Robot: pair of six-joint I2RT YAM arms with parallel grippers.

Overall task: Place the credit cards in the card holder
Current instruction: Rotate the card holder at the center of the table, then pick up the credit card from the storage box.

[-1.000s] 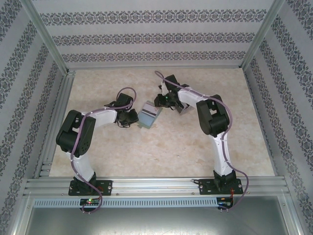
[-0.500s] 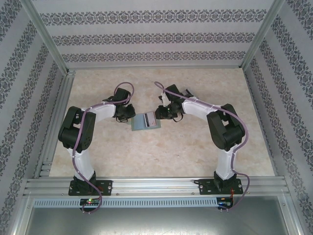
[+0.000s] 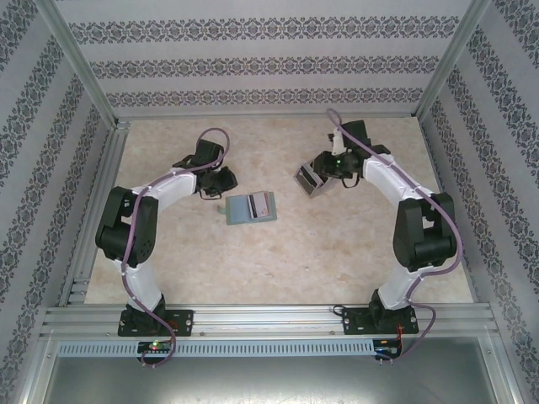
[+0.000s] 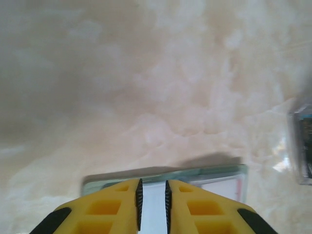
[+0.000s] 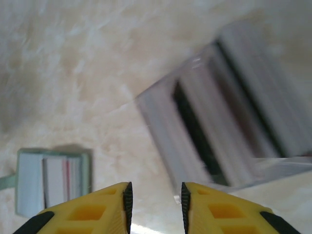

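Observation:
The pale green card holder (image 3: pixel 251 207) lies open and flat on the table, its white and red pockets facing up. My left gripper (image 3: pixel 222 186) hovers just off its left end. In the left wrist view the yellow fingers (image 4: pixel 152 184) stand slightly apart over the card holder (image 4: pixel 214 176) with nothing between them. My right gripper (image 3: pixel 325 172) is open and empty beside a clear plastic rack (image 3: pixel 311 179). The right wrist view shows the dark credit cards (image 5: pixel 193 124) standing on edge in that rack (image 5: pixel 229 126), just beyond the gripper (image 5: pixel 154 189), with the card holder (image 5: pixel 48 180) at lower left.
The marble-pattern tabletop (image 3: pixel 286 261) is bounded by aluminium rails, with patterned walls on three sides. The clear rack (image 4: pixel 303 146) shows at the right edge of the left wrist view.
The card holder went from tilted between both grippers to lying flat. My right arm swung back and right to the clear rack. The left gripper opened a little and drew back.

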